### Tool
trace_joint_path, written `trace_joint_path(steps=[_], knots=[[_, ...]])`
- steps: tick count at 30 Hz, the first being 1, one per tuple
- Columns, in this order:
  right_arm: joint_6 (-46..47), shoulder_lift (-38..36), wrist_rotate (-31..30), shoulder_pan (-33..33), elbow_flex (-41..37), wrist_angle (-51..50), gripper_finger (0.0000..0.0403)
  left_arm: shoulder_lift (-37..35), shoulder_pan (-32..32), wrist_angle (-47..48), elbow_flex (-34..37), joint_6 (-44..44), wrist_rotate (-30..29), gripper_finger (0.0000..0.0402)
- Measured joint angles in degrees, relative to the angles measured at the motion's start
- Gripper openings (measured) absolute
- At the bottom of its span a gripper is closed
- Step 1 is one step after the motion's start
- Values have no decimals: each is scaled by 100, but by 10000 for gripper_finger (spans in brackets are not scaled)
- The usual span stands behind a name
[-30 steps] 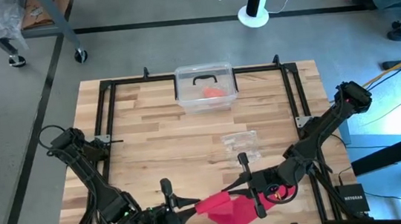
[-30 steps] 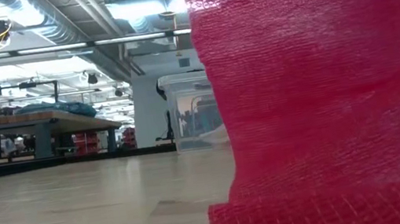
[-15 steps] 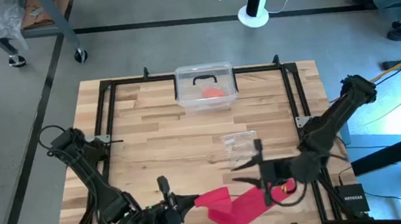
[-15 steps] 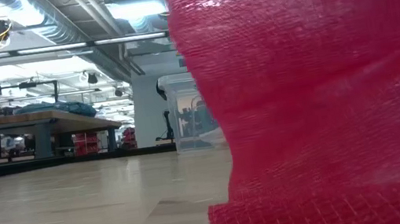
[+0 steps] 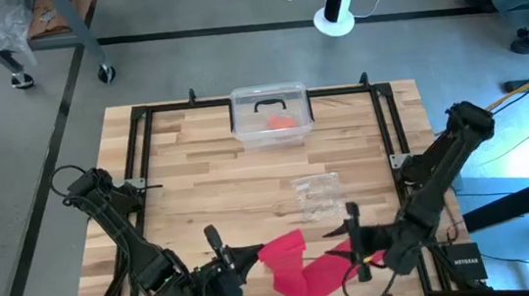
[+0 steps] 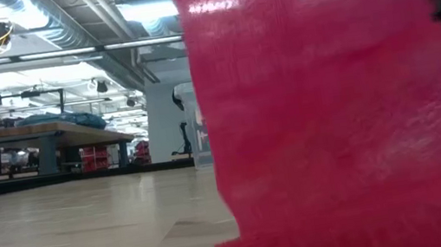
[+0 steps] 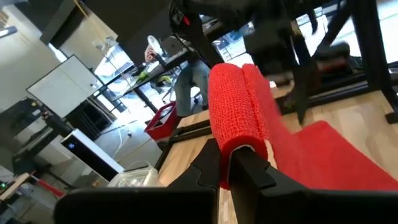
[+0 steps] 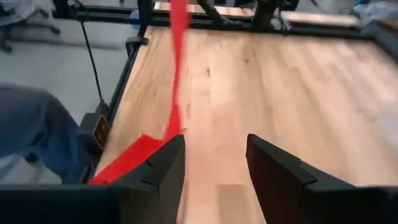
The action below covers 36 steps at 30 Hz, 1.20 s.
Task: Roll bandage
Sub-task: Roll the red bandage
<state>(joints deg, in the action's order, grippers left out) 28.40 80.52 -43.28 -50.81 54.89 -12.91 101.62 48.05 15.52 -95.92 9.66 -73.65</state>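
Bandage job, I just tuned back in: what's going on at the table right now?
The left gripper is shut on one end of the red bandage, near the front edge of the table. That end is a small roll pinched between its fingertips. The rest of the band lies spread loosely across the wood toward the right gripper, which is open with nothing between its fingers, beside the band's other end. The bandage is not yet a tight roll. A clear bin and a plastic bag sit farther back, untouched.
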Motion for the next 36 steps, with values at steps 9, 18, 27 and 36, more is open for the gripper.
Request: trace_joint_path(steps=[9, 18, 27, 36], knots=[[18, 1124, 745, 298, -1149, 2759, 166, 0, -55, -141, 0, 103, -52, 10], [543, 1542, 1531, 663, -1088, 3205, 166, 0, 37, -110, 0, 99, -52, 6], [1316, 2314, 2105, 804, -1092, 3781, 166, 0, 33, -114, 0, -26, -58, 12], [1228, 2519, 2749, 920, -1062, 4629, 166, 0, 20, -101, 0, 23, -57, 12]])
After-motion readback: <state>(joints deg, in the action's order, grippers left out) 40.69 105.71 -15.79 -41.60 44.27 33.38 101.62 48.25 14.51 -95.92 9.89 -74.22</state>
